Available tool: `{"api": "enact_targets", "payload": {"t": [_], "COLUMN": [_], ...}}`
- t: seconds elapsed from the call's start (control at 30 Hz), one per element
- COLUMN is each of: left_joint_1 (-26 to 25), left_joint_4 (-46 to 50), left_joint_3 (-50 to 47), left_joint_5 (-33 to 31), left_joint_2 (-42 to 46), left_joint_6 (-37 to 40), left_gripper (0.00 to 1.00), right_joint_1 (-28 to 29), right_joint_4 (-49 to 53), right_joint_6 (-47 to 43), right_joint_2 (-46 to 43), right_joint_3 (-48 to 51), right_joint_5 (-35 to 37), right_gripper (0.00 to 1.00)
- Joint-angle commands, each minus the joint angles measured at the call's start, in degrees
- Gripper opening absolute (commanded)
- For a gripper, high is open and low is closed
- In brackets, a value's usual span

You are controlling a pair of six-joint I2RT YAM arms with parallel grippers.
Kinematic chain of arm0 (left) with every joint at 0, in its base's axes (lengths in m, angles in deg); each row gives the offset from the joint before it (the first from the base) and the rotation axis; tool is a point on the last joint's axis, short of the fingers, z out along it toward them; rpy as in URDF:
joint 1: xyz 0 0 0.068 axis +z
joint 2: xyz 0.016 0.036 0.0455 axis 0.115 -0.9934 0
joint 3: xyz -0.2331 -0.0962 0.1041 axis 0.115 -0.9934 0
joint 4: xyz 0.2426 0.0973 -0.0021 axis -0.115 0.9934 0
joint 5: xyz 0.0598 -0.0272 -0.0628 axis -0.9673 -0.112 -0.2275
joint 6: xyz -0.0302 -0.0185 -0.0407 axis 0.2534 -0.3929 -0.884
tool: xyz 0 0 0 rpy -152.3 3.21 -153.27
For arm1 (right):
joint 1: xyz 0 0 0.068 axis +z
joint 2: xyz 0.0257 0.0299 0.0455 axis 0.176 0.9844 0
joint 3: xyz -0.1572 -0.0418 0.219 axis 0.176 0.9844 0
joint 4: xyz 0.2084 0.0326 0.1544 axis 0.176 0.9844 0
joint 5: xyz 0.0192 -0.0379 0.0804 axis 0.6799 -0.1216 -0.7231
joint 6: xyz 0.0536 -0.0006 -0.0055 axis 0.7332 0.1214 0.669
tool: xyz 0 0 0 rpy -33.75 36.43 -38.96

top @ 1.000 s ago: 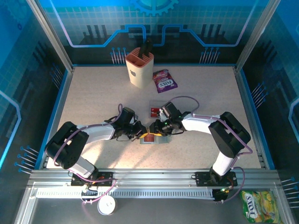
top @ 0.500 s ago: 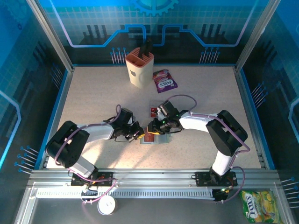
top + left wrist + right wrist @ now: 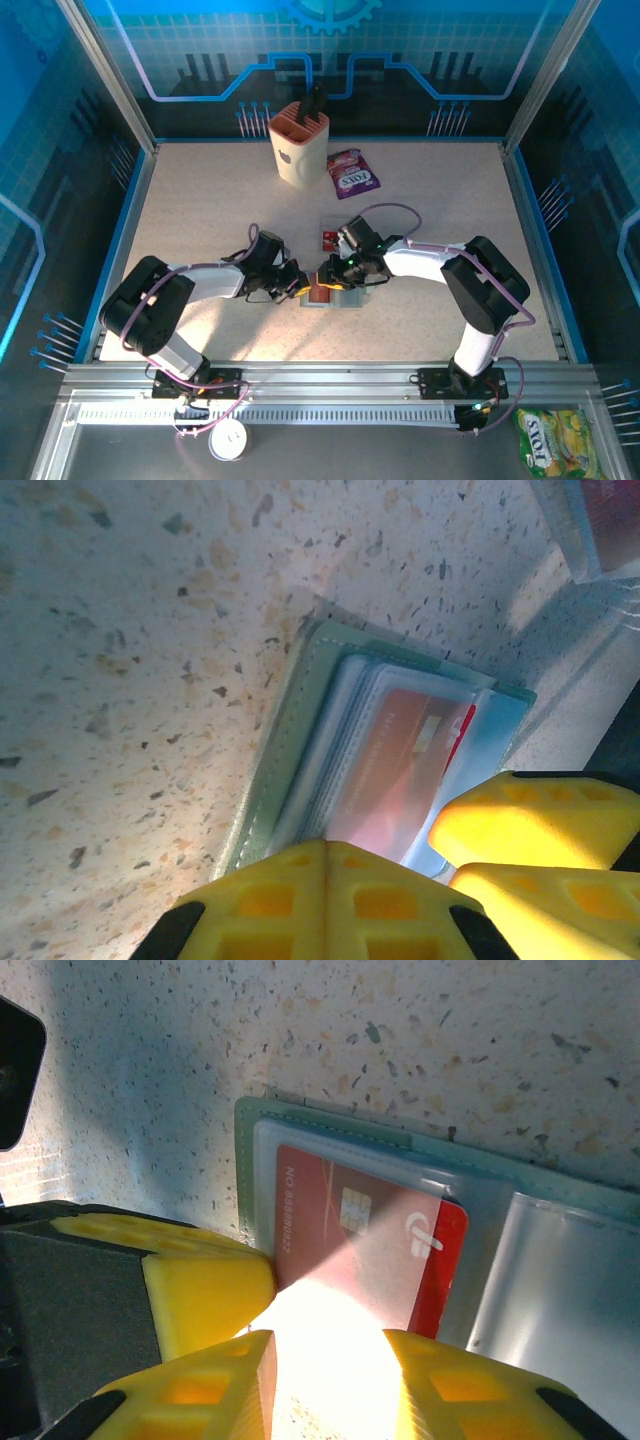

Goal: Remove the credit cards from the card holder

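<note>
Squarely mid-table, a flat grey-green bifold card holder with clear plastic sleeves [image 3: 338, 302] lies open on the speckled beige tabletop [image 3: 200, 220], with a red chip card [image 3: 370, 1230] in its top sleeve. The left gripper [image 3: 300, 287], fingers pressed together, sits at the holder's left edge. The right gripper [image 3: 325, 278] straddles the card's near end, fingers apart (glare hides any grip). Bare tabletop stretches on both sides; a beige slotted cup [image 3: 298, 150] and a purple candy packet [image 3: 352, 172] sit well behind.
</note>
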Motion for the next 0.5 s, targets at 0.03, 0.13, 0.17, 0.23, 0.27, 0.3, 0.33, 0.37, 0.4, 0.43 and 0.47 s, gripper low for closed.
{"api": "enact_targets", "payload": {"t": [0.03,0.13,0.17,0.23,0.27,0.3,0.33,0.37,0.4,0.43,0.47], "left_joint_1": [0.5,0.5,0.6,0.5,0.6,0.6,0.6,0.7,0.6,0.7,0.8], "left_joint_4": [3.0,3.0,3.0,3.1,3.1,3.2,3.3,3.4,3.6,3.8,4.0], "left_joint_3": [-1.2,-1.3,-1.3,-1.4,-1.4,-1.5,-1.5,-1.5,-1.5,-1.5,-1.5], "left_joint_5": [-0.7,-0.6,-0.6,-0.7,-0.7,-0.7,-0.7,-0.8,-0.8,-0.8,-0.8], "left_joint_2": [-1.6,-1.6,-1.5,-1.3,-1.2,-1.2,-1.0,-1.0,-1.0,-1.0,-1.0], "left_joint_6": [0.7,0.6,0.6,0.7,0.6,0.7,0.7,0.8,0.9,1.0,1.0], "left_gripper": [0.05,0.05,0.05,0.05,0.05,0.05,0.05,0.05,0.05,0.05,0.05], "right_joint_1": [0.6,0.7,0.6,0.7,0.7,0.7,0.7,0.7,0.7,0.7,0.7], "right_joint_4": [1.7,1.7,1.7,1.6,1.5,1.4,1.3,1.3,1.3,1.2,1.2], "right_joint_6": [-1.0,-1.2,-1.2,-1.1,-1.1,-1.1,-1.0,-1.0,-1.0,-1.0,-1.0], "right_joint_2": [-0.1,0.2,0.3,0.5,0.7,0.8,1.1,1.3,1.5,1.5,1.6], "right_joint_3": [0.2,0.1,0.1,0.2,0.1,0.2,0.2,0.2,0.3,0.3,0.4], "right_joint_5": [1.0,0.8,0.8,0.8,0.7,0.7,0.5,0.5,0.4,0.3,0.3], "right_gripper": [0.34,0.34,0.34,0.34,0.34,0.34,0.34,0.34,0.34,0.34,0.34]}}
